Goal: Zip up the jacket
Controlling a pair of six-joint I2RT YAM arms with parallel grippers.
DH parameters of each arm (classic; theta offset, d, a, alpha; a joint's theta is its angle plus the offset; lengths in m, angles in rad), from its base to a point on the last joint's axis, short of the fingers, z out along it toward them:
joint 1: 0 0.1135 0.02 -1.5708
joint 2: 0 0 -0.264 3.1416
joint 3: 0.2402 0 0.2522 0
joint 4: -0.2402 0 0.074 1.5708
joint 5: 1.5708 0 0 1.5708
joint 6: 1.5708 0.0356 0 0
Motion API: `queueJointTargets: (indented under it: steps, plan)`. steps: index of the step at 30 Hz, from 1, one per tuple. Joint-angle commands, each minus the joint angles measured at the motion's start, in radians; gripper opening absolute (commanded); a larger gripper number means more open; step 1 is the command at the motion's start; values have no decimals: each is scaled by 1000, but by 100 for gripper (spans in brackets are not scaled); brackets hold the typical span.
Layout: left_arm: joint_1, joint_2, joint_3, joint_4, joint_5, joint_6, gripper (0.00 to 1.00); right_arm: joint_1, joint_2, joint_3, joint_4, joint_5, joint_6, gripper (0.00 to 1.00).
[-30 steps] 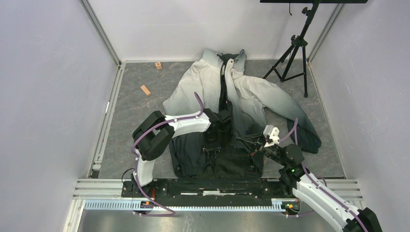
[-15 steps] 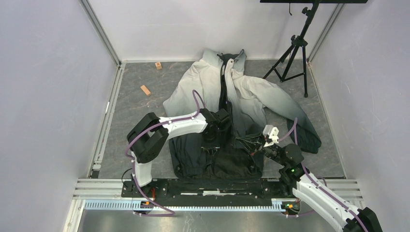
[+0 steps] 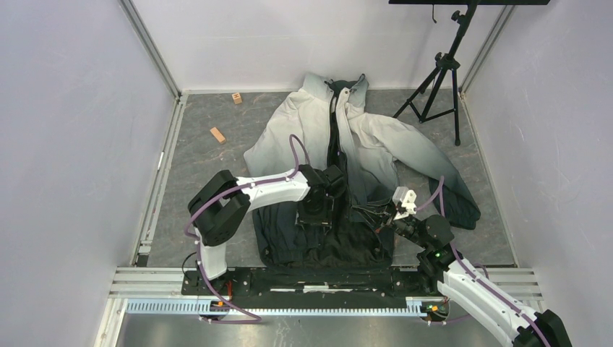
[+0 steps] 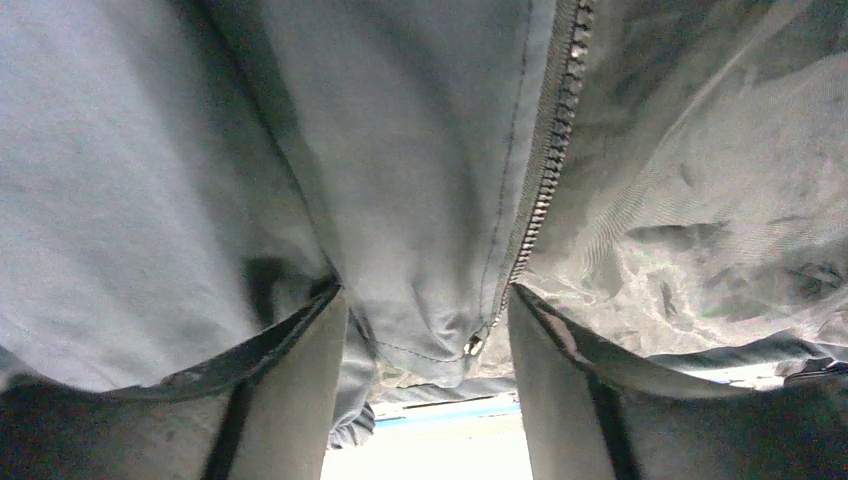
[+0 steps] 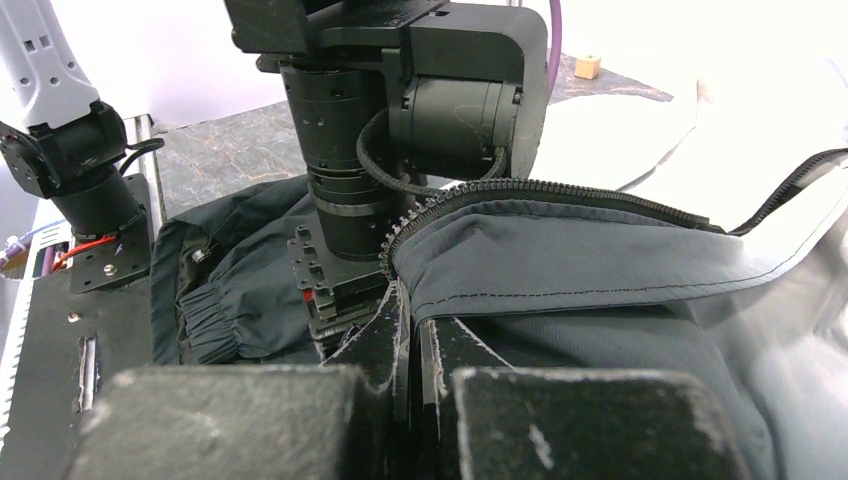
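Table [image 3: 202, 166]: grey mat, walled on three sides. The jacket [image 3: 376, 144] lies flat mid-table, pale collar at the far end, black hem toward the arm bases, front still parted along the dark centre strip up top. Tripod [image 3: 441, 72] at the far right corner, beside the sleeve.

Left gripper [image 3: 316, 215] is down on the dark lower front at the centre line. Wrist cam: its fingers [image 4: 290, 400] are spread, with a fold of fabric bulging between them, the zipper teeth [image 4: 550, 150] running down it and the zipper pull [image 4: 475, 344] at the bottom. Pull not pinched.

Right gripper [image 3: 372, 215] is just right of it, fingers clamped nearly together on the jacket's toothed front edge, holding it raised.

Two wooden blocks [image 3: 217, 134] far left, well apart from the jacket.
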Motion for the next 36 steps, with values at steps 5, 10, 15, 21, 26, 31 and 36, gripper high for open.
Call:
queueJointTargets:
  steps: [5, 10, 15, 21, 26, 31, 36]
  plan:
    - [-50, 39, 48, 16, -78, -3, 74, 0, 6, -237, 32, 14, -9, 0]
    - [-50, 52, 50, 6, -110, -3, 74, 1, -3, -239, 27, 18, -9, 0]
    - [-49, 67, 50, -10, -138, 9, 70, 1, -2, -239, 29, 19, -9, 0]
    - [-46, 36, 48, -39, -181, 22, 63, 1, -4, -241, 29, 19, -6, 0]
    - [-36, 17, 36, -45, -173, 34, 56, 1, -4, -241, 26, 21, -8, 0]
    - [-37, 13, 36, -44, -162, 37, 48, 1, -8, -238, 20, 22, -7, 0]
    - [-32, -3, 36, -44, -150, 45, 41, 1, -8, -237, 19, 21, -7, 0]
